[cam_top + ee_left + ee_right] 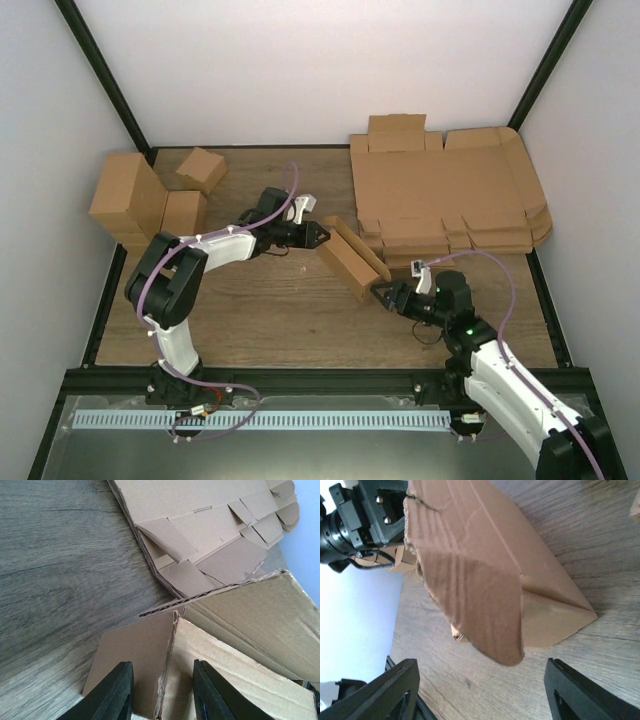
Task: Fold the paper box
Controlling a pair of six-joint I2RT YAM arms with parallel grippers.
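The plain brown die-cut cardboard paper box (pixel 350 262), long and narrow and only part-folded, lies on a slant near the middle of the wooden bench (pixel 280 310). One end points toward the far left and the other toward the near right. It sits close beside the near-left corner of the thick stack of flat brown cardboard sheets (pixel 450 185) in the far right corner; whether the two touch cannot be told. The left gripper (pixel 324 234) is at the box's far end, its black claw narrowed astride an upright cardboard wall, with a gap showing on both sides. The right gripper (pixel 379 292) is just short of the box's near end, its claw spread wide and holding nothing. A cluster of blocky brown cardboard boxes (pixel 140 200) stands at the far left corner.
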